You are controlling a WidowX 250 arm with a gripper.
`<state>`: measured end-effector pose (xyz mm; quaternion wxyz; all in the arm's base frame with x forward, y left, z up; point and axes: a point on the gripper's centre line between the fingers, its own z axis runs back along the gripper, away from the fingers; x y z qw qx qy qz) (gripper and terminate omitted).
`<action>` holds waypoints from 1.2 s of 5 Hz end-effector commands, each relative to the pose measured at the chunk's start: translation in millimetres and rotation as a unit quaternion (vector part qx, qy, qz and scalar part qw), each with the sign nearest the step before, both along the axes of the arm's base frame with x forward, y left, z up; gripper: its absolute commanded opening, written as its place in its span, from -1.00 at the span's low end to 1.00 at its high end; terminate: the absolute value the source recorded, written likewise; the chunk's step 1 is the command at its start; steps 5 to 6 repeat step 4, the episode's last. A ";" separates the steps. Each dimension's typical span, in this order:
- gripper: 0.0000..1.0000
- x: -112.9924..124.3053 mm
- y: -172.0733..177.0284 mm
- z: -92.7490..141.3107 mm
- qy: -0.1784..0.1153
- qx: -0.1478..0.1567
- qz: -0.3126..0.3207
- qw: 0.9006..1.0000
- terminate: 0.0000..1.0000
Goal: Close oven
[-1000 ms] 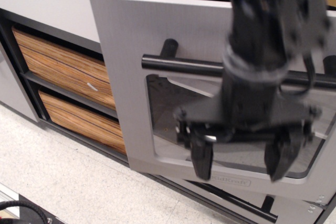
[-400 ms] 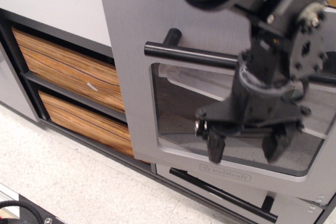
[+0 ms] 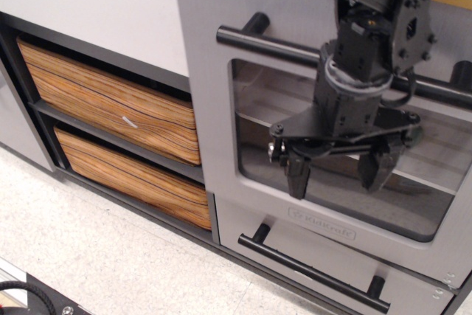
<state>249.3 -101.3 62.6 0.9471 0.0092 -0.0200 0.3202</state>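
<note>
The grey toy oven's brushed-grey door (image 3: 214,108) fills the right half of the view and stands nearly flush with the cabinet front. Its clear window (image 3: 258,127) shows the ribbed grey shelf (image 3: 276,105) inside. The thick black bar handle (image 3: 269,44) runs across the door above the window. The embossed logo plate (image 3: 321,224) sits below the window. My black gripper (image 3: 337,172) is open and empty, its two fingers (image 3: 296,176) pointing down in front of the window's lower part, pressed close to the door below the handle.
A narrow grey drawer (image 3: 236,223) with a thinner black handle (image 3: 310,271) sits under the oven door. Two wood-grain drawers (image 3: 110,108) are stacked in a black frame to the left. Speckled pale floor (image 3: 96,256) lies below. A black cable (image 3: 29,294) shows at the bottom left corner.
The oven door has swung from clearly ajar to nearly flush with the cabinet. My gripper has moved inward with it, looking smaller and staying open.
</note>
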 end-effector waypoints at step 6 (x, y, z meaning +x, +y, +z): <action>1.00 -3.2 4.0 25.9 -0.009 -0.020 -0.016 1.000 1.00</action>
